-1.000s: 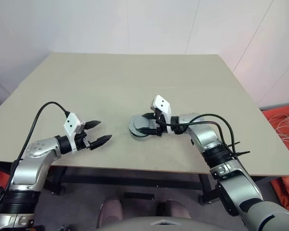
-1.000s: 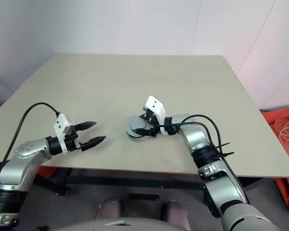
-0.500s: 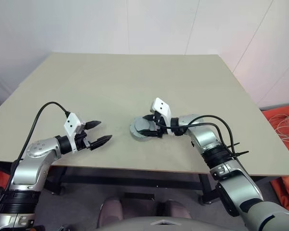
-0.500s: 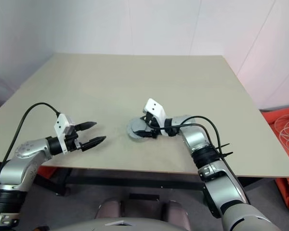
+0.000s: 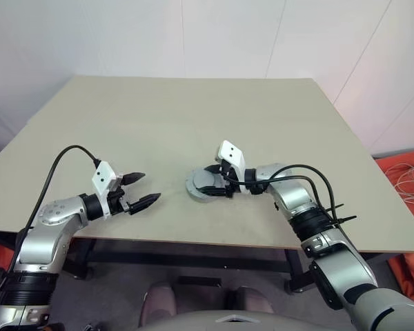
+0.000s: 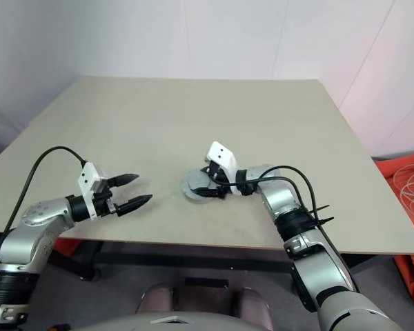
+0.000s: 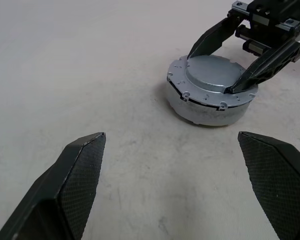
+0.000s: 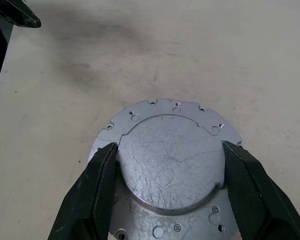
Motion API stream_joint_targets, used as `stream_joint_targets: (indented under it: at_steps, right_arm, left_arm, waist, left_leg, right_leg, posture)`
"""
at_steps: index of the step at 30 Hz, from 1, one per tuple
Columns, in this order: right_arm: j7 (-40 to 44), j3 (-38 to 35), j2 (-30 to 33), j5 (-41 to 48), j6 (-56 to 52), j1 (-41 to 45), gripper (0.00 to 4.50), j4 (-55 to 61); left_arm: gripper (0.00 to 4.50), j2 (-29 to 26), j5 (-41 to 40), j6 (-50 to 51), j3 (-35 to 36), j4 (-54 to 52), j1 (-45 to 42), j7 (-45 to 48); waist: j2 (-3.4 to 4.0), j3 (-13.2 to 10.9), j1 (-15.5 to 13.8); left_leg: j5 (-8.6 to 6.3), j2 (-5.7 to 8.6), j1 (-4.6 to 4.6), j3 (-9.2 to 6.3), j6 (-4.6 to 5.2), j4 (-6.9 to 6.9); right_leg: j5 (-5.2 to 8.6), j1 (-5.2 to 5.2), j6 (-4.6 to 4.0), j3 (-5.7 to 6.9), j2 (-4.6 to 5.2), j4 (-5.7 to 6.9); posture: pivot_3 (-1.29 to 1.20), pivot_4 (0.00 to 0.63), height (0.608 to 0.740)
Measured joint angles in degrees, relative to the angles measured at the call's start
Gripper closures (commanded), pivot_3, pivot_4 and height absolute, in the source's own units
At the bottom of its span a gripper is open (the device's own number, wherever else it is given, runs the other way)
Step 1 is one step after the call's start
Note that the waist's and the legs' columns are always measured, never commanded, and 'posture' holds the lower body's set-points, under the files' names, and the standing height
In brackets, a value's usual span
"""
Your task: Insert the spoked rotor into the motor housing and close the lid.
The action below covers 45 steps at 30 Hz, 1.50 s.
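The lid (image 7: 212, 72), plain pale grey face up, lies flat on the round grey motor housing (image 7: 210, 109) near the table's front middle. My right gripper (image 8: 168, 146) reaches in from the right. Its two black fingers (image 8: 102, 190) press on either side of the lid's raised round centre, so it is shut on the lid. Off to the left, my left gripper (image 5: 149, 186) hovers low over the table. It is open with nothing between its fingers (image 7: 85, 170) and points toward the housing. The spoked rotor is hidden.
The beige table (image 5: 193, 117) stretches far behind the housing, and its front edge runs close below both grippers. Orange netting and white cable (image 5: 410, 183) lie on the floor past the table's right edge.
The lid, which sat offset and tilted over the housing a second ago, now lies level and centred on it. My right gripper sank slightly with it. The left arm stayed still.
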State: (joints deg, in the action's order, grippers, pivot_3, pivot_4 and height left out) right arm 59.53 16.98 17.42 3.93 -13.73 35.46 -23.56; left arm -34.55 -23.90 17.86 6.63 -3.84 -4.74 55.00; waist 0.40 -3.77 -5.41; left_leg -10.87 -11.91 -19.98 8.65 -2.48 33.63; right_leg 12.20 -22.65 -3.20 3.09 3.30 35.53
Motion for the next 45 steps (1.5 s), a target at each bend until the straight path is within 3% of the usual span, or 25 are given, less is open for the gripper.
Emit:
stream_joint_targets:
  at_steps: [39, 42, 45]
  right_arm:
    - [-0.1, 1.0, 0.1, -0.7, 0.7, 1.3, 1.36, -2.0]
    - [-0.1, 1.0, 0.2, -0.7, 0.7, 1.3, 1.36, -2.1]
    - [-0.2, 1.0, 0.2, -0.7, 0.8, 1.4, 1.36, -2.2]
  left_arm:
    - [0.0, 0.1, -0.3, 2.3, -0.5, 0.1, -1.6, -0.3]
    - [0.6, 0.8, -1.4, 4.7, -0.5, 0.2, -2.3, -0.6]
    - [1.56, 2.7, -1.4, 6.1, -1.1, 1.8, -5.1, -2.3]
  waist:
    - [-0.01, 0.0, 0.0]
    - [-0.01, 0.0, 0.0]
    - [-0.01, 0.0, 0.0]
  left_leg:
    - [0.01, 0.0, 0.29, -0.02, -0.01, -0.01]
    - [0.01, 0.0, 0.29, -0.02, -0.01, -0.01]
    - [0.01, 0.0, 0.29, -0.03, -0.01, 0.0]
  right_leg:
    - [0.01, 0.27, 0.02, -0.01, 0.01, -0.01]
    - [0.01, 0.29, 0.02, -0.01, 0.01, -0.01]
    - [0.01, 0.31, 0.02, -0.01, 0.02, -0.01]
  posture:
    - [0.0, 0.0, 0.74]
    - [0.0, 0.0, 0.74]
    - [0.0, 0.0, 0.74]
